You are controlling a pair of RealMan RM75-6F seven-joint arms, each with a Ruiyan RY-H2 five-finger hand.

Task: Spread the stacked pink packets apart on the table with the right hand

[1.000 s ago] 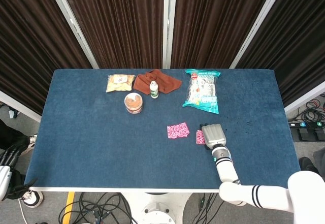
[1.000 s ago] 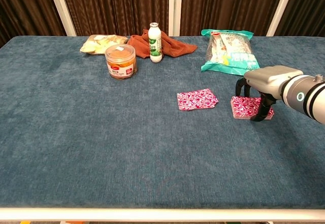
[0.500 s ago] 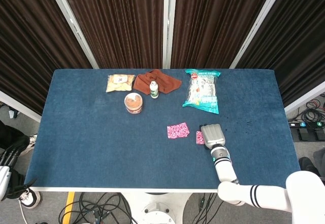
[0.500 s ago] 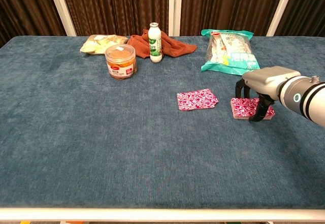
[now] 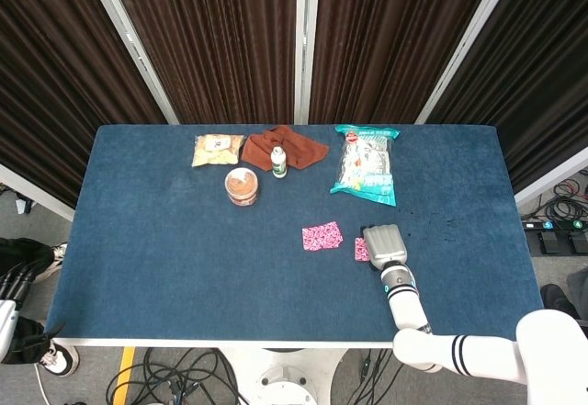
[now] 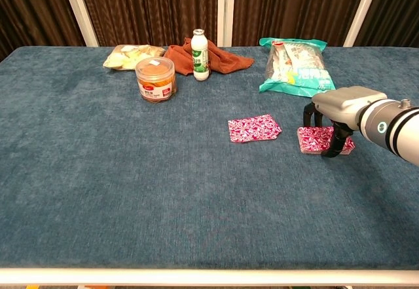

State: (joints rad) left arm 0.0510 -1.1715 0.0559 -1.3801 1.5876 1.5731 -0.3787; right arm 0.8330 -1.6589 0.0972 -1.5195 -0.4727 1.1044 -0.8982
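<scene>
A single pink packet [image 5: 322, 236] [image 6: 254, 128] lies flat near the table's middle. To its right sits the small stack of pink packets [image 5: 361, 249] [image 6: 313, 138]. My right hand [image 5: 386, 244] [image 6: 340, 105] arches over that stack, thumb at its near edge and fingers planted at its far edge, pinching it. Much of the stack is hidden under the hand in the head view. My left hand [image 5: 11, 281] shows only as dark fingers off the table's left edge, low down; how it is posed is unclear.
Along the far side of the blue table [image 5: 165, 240] stand a teal snack bag [image 5: 367, 164], a brown cloth [image 5: 296, 144], a small white bottle [image 5: 278, 161], an orange-lidded tub [image 5: 243, 185] and a pale snack pack [image 5: 217, 149].
The right hand's fingers have barely moved on the stack. The single packet and everything else have stayed put.
</scene>
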